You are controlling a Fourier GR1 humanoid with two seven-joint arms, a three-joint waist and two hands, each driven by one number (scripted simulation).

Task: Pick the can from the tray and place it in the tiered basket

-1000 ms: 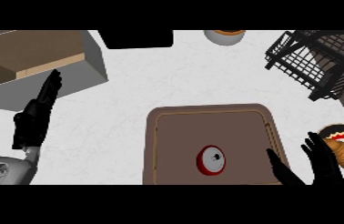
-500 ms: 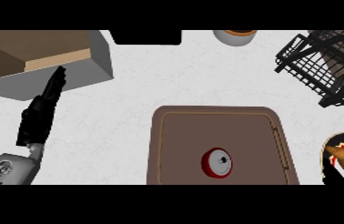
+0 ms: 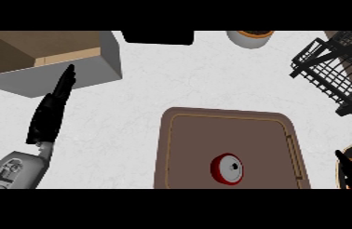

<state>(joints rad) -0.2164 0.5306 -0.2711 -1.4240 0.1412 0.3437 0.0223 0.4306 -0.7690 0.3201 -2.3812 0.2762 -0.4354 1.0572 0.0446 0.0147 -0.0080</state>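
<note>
The upright can point(image 3: 227, 168) on the tray point(image 3: 196, 139) lies left of the right hand point(image 3: 344, 159), whose state I cannot tell; the straight-fingered left hand point(image 3: 50, 111) is farther.

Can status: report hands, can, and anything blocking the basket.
Left hand open, resting at left. Right hand barely showing at right edge. Can upright on tray, untouched. Nothing between tray and tiered basket.
</note>
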